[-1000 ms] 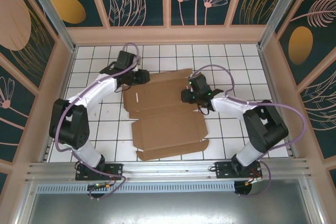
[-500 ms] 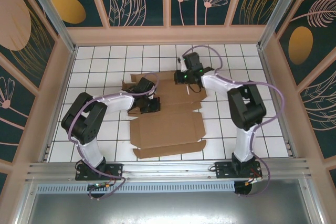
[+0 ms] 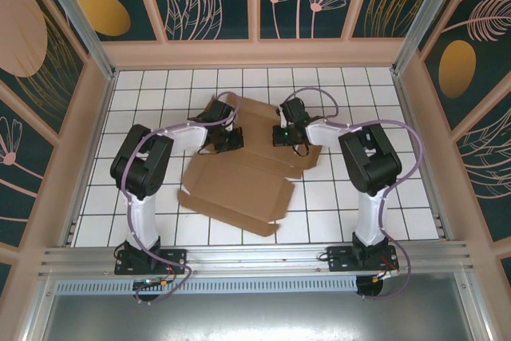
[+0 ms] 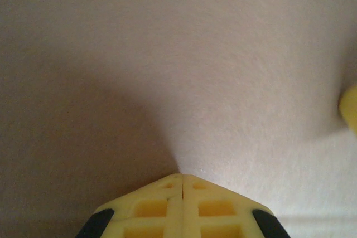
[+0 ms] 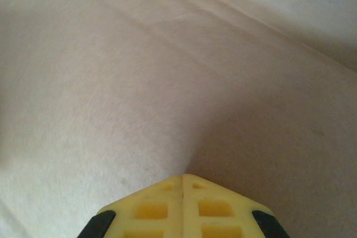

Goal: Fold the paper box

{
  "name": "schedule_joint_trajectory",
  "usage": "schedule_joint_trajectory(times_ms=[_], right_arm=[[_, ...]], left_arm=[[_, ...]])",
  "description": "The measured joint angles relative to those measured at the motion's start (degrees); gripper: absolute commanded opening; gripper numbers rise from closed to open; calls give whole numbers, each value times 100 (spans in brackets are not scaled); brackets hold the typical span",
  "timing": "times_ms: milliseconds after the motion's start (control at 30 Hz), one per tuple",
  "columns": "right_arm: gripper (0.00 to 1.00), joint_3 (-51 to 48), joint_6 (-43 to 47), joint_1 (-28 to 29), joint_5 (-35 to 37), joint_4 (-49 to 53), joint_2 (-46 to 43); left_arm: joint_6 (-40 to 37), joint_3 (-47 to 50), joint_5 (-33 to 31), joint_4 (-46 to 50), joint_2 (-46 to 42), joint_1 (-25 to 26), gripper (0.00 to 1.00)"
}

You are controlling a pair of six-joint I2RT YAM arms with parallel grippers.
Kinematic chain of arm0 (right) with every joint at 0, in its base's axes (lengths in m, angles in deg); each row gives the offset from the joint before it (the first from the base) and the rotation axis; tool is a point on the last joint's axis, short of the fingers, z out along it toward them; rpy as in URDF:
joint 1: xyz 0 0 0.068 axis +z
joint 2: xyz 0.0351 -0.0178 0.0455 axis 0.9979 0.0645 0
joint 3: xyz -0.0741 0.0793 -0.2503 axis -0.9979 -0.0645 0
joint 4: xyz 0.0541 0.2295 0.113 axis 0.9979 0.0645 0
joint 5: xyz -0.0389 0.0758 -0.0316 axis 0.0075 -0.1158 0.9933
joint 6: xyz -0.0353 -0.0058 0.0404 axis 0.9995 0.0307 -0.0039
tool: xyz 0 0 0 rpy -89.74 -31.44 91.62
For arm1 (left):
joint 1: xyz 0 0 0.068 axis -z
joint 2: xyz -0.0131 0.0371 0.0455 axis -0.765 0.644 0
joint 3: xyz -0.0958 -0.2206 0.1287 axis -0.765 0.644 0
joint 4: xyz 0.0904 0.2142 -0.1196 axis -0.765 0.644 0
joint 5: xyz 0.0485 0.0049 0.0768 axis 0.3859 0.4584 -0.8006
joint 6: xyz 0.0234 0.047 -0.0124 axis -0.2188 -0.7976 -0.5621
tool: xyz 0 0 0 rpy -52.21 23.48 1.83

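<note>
The paper box (image 3: 239,177) is a brown die-cut cardboard sheet lying skewed across the middle tiles, its flaps spread out. My left gripper (image 3: 227,140) rests on the sheet's far left part, and my right gripper (image 3: 281,135) rests on its far right part. In the left wrist view the yellow fingers (image 4: 162,193) of the left gripper (image 4: 182,175) are shut, tips against bare cardboard (image 4: 223,54). The right gripper (image 5: 183,176) is likewise shut, tips pressed to the cardboard (image 5: 139,82) below a crease line (image 5: 234,20).
White tiled table (image 3: 359,189) ringed by low beige walls (image 3: 255,53). An aluminium rail (image 3: 255,257) runs along the near edge by the arm bases. A blurred yellow piece (image 4: 350,110) shows at the right edge of the left wrist view.
The sheet has swung clockwise and slid left, its near corner now pointing at the rail. The left gripper moved nearer and down; the right gripper came down onto the sheet.
</note>
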Motion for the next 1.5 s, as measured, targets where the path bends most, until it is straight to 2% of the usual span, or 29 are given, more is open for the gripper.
schedule_joint_trajectory(times_ms=[100, 233, 333, 467, 500, 600, 700, 800, 1033, 1267, 1433, 1500], right_arm=[[0, -658, -168, 179, 118, -136, -494], [0, -1368, -409, 761, 61, -146, -1093], [20, -1639, -555, 988, -87, -33, -1488], [58, -1690, -577, 531, -103, 11, -2267], [61, -1681, -564, 380, -70, -33, -2459], [62, -1600, -527, -52, -85, -83, -2736], [63, -1683, -551, -442, -48, -136, -2778], [65, -1996, -584, -743, -52, -188, -2846], [62, -2614, -848, -1189, -765, -483, -2682], [41, -2997, -1172, -1233, -1478, -911, -2391], [19, -2953, -1176, -1196, -1296, -909, -2282], [15, -2754, -1071, -1064, -1001, -678, -2282]], left_arm=[[-59, -448, -31, 125, 291, 2, 0], [-114, -901, 33, 227, 566, 2, 0], [-114, -951, 122, 221, 560, 0, 0], [-109, -675, 184, 138, 138, 0, 0], [-103, -516, 181, 92, -98, -2, 0], [20, 48, 203, -151, -881, -66, 0], [260, 673, 229, -483, -1521, -339, 0], [437, 1121, 212, -667, -1613, -662, 0], [835, 1731, 363, -796, -1158, -846, 0], [1200, 1912, 660, -1342, -994, -852, 0], [1425, 2120, 852, -1792, -977, -879, 0], [1506, 2186, 944, -1917, -977, -876, 0]])
